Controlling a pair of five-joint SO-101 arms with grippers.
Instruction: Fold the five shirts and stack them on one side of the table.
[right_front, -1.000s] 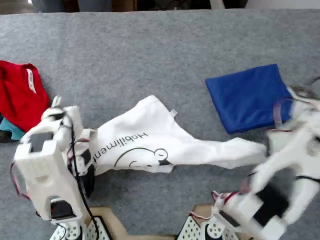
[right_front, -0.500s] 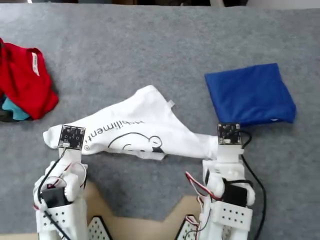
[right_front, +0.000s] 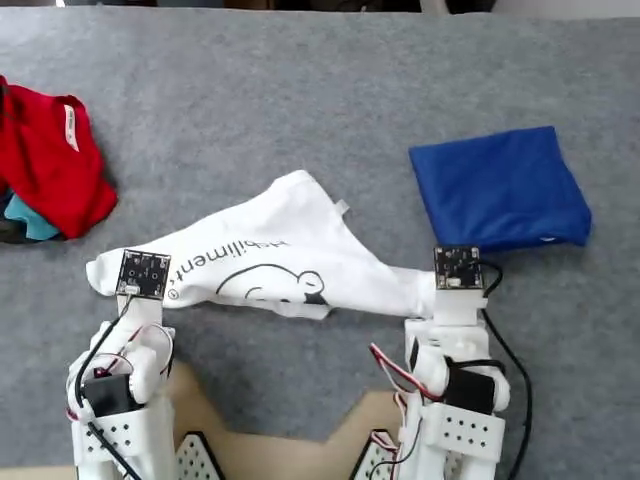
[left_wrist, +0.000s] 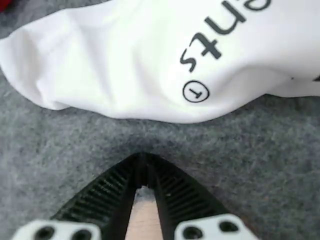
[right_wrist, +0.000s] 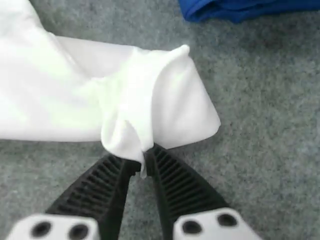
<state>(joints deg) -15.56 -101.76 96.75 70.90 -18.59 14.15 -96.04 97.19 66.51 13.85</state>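
A white shirt (right_front: 270, 262) with black print lies crumpled and stretched across the front of the grey table (right_front: 300, 110). My left gripper (left_wrist: 143, 161) is shut and empty, its tips just short of the white shirt's (left_wrist: 125, 60) near edge; the high view has that arm (right_front: 146, 274) at the shirt's left end. My right gripper (right_wrist: 145, 159) is shut on a fold at the white shirt's (right_wrist: 150, 95) other end, and its arm (right_front: 458, 268) stands at the shirt's right end. A folded blue shirt (right_front: 500, 188) lies at the right, its edge (right_wrist: 240, 9) just beyond the right gripper.
A red shirt (right_front: 52, 165) lies bunched at the left edge with a teal one (right_front: 24, 226) and a dark one partly under it. Both arm bases stand on tan board (right_front: 260, 440) at the front edge.
The right arm came down and the left, already low, moved to the shirt's two ends near the front edge. The shirt's right end shifted left. Nothing moved in the last half second.
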